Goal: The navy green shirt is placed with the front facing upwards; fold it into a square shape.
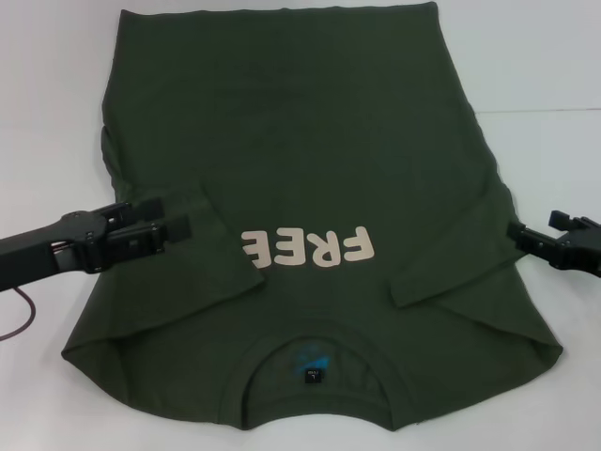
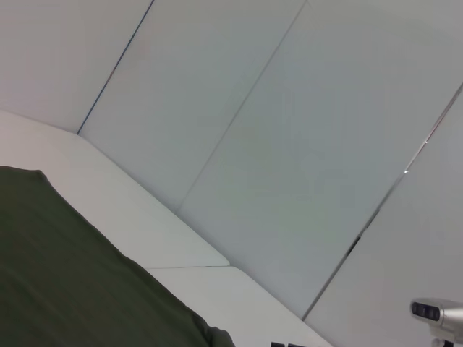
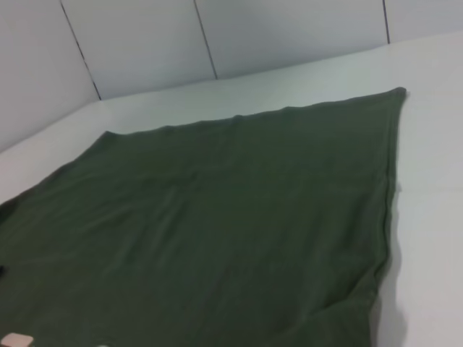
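Collar (image 1: 315,371) nearest, shirt (image 1: 310,160) between both end effectors on white table (image 1: 545,56)

One shirt (image 1: 310,178) lies on the one white surface (image 1: 545,75), dark green and spread flat. It has two short sleeves, both folded in over the chest: one (image 1: 202,249) on the robot's left, one (image 1: 451,249) on its right. It has one round collar (image 1: 315,343) with one small dark label (image 1: 313,375) inside it. One word is printed on the chest, and four cream letters (image 1: 308,247) of it show. Two robot arms are in view, each ending in one black hand: the left hand (image 1: 174,218) over the left sleeve, the right hand (image 1: 521,228) at the shirt's right edge. Behind the surface, the wrist views show one panelled wall (image 2: 289,144).
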Controlling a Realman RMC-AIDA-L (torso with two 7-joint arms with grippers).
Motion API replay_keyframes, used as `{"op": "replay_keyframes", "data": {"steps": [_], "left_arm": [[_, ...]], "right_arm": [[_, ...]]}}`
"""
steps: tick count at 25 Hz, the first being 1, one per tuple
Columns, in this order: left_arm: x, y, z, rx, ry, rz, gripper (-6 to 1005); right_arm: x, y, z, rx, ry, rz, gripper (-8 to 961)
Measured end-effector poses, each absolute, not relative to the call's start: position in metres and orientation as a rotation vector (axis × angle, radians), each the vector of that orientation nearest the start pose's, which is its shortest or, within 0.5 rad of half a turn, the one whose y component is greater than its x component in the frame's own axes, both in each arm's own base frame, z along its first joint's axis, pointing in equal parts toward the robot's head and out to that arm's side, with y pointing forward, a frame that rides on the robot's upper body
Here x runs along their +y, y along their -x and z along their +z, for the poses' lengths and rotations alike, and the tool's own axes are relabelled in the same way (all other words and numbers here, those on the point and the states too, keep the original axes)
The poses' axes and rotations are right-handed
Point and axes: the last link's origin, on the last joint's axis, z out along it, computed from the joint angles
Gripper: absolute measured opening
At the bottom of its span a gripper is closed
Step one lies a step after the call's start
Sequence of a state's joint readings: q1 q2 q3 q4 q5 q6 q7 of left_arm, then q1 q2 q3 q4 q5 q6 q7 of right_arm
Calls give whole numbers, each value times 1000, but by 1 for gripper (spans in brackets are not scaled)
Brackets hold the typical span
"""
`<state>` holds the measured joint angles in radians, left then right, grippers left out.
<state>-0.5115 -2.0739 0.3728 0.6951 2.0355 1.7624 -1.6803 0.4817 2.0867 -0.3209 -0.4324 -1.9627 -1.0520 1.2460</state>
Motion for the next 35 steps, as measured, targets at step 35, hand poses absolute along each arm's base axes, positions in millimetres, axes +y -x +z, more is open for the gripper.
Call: {"op": "replay_keyframes", "data": {"steps": [35], "left_arm": [[314, 271, 42, -1063, 2517, -1064, 937]], "right_arm": [[396, -332, -8, 1183, 1978, 448, 865]]}}
